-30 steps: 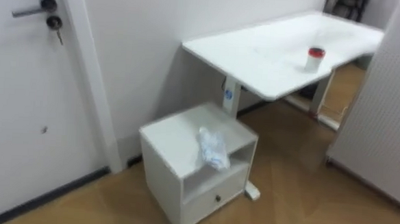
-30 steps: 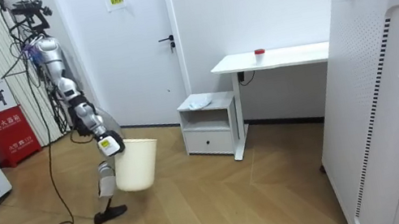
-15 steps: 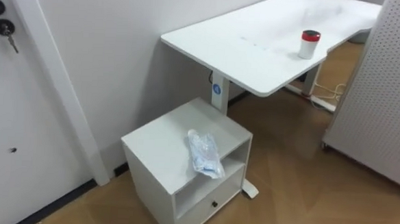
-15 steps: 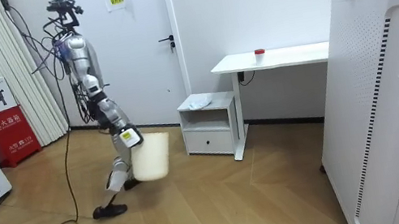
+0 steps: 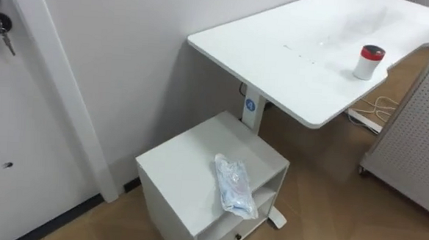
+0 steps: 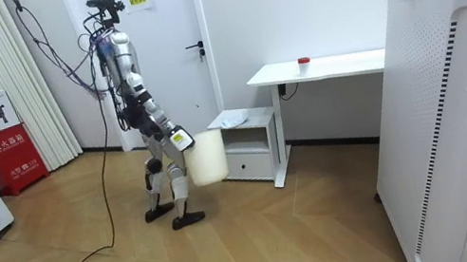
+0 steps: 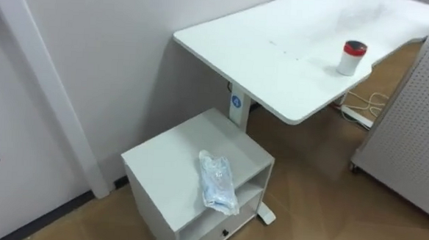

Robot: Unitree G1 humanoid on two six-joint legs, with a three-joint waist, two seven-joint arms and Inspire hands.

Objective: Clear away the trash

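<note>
The robot stands on the wood floor just short of the small white cabinet, a cream bin held out in front of it at its right hand, though I cannot tell how the fingers sit on it. The garbage, a crumpled clear plastic bag, lies on the cabinet's top near the front edge. Beyond stands a white desk with a red-lidded cup.
</note>
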